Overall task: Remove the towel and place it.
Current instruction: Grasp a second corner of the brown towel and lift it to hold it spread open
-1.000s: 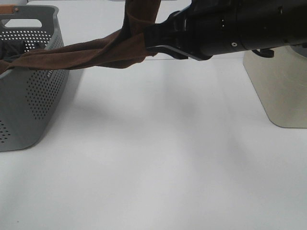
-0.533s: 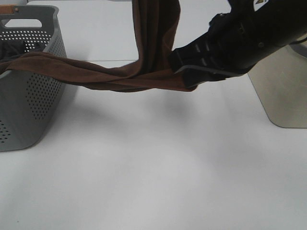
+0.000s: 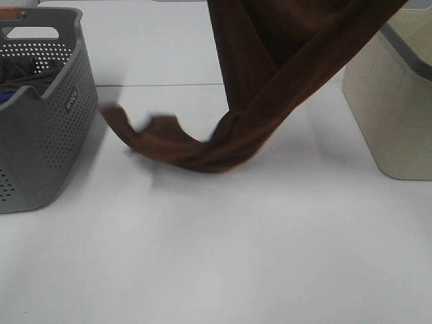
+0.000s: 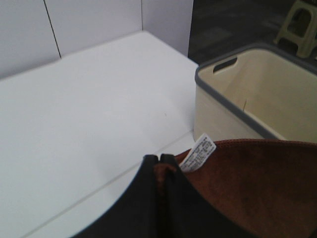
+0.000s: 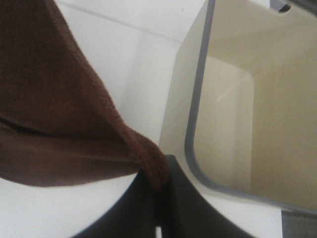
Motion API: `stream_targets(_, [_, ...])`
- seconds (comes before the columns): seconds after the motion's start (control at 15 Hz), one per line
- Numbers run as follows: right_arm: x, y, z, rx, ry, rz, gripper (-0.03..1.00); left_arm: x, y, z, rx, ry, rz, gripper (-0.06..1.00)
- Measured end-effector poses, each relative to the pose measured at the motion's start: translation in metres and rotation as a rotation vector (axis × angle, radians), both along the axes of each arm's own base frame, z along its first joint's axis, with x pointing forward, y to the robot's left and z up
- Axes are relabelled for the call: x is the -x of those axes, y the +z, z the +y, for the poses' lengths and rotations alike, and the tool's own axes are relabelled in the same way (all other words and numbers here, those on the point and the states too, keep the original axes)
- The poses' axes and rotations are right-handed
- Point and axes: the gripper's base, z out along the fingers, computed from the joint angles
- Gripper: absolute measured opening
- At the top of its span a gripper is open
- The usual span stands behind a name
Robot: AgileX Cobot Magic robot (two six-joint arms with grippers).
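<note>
The dark brown towel (image 3: 270,81) hangs from above the top edge of the exterior high view. Its lower loop sags to just above the white table (image 3: 223,256), and its loose end trails left beside the grey basket. Both grippers are out of the exterior high view. In the left wrist view my left gripper (image 4: 159,163) is shut on a towel (image 4: 247,183) edge, next to its white tag (image 4: 198,152). In the right wrist view my right gripper (image 5: 158,183) is shut on another part of the towel (image 5: 49,99), beside the beige bin.
A grey perforated basket (image 3: 47,121) stands at the left with dark clothes (image 3: 20,71) inside. A beige bin with a grey rim (image 3: 391,115) stands at the right; it also shows in the left wrist view (image 4: 237,99) and the right wrist view (image 5: 247,99).
The towel's tail has come out of the grey basket and now swings free over the table. My right arm has risen out of the exterior high view, carrying the towel up and right.
</note>
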Motion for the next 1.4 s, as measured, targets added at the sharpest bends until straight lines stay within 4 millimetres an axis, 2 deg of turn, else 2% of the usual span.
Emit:
stream_targets(0.07, [0.002,0.024,-0.002,-0.030,0.014,-0.067,0.00,0.011,0.020,0.009,0.010,0.005,-0.062,0.00])
stream_targets(0.13, [0.009,0.059,-0.006,-0.072,0.048,-0.161,0.00,0.036,0.056,0.030,0.003,0.027,-0.177,0.00])
stream_targets(0.33, [0.013,0.072,-0.008,-0.079,0.076,-0.193,0.00,0.049,0.074,0.046,-0.033,0.075,-0.221,0.00])
stream_targets(0.47, [0.009,0.069,-0.005,-0.077,0.081,-0.181,0.00,0.043,0.062,0.048,-0.115,0.121,-0.169,0.00])
stream_targets(0.67, [-0.010,0.051,0.009,-0.012,0.095,-0.136,0.00,0.015,0.024,0.036,-0.250,0.165,-0.081,0.00])
stream_targets(0.87, [-0.045,0.020,0.028,0.105,0.077,-0.108,0.00,-0.027,-0.025,0.033,-0.316,0.218,0.014,0.00])
stream_targets(1.0, [-0.076,-0.003,0.044,0.171,0.101,-0.156,0.00,-0.061,-0.058,0.043,-0.307,0.261,0.047,0.00])
stream_targets(1.07, [-0.092,-0.012,0.049,0.175,0.117,-0.190,0.00,-0.075,-0.067,0.052,-0.292,0.278,0.033,0.00])
stream_targets(1.13, [-0.100,-0.015,0.049,0.170,0.122,-0.208,0.00,-0.081,-0.069,0.055,-0.276,0.280,0.013,0.00])
stream_targets(1.2, [-0.125,-0.019,0.048,0.125,0.132,-0.288,0.00,-0.097,-0.069,0.070,-0.219,0.291,-0.067,0.00])
stream_targets(1.27, [-0.138,-0.014,0.047,0.095,0.144,-0.354,0.00,-0.104,-0.060,0.083,-0.160,0.305,-0.136,0.00])
stream_targets(1.33, [-0.141,-0.007,0.047,0.084,0.160,-0.401,0.00,-0.107,-0.052,0.088,-0.127,0.308,-0.181,0.00])
stream_targets(1.4, [-0.142,0.012,0.050,0.085,0.208,-0.510,0.00,-0.110,-0.034,0.097,-0.074,0.312,-0.274,0.00])
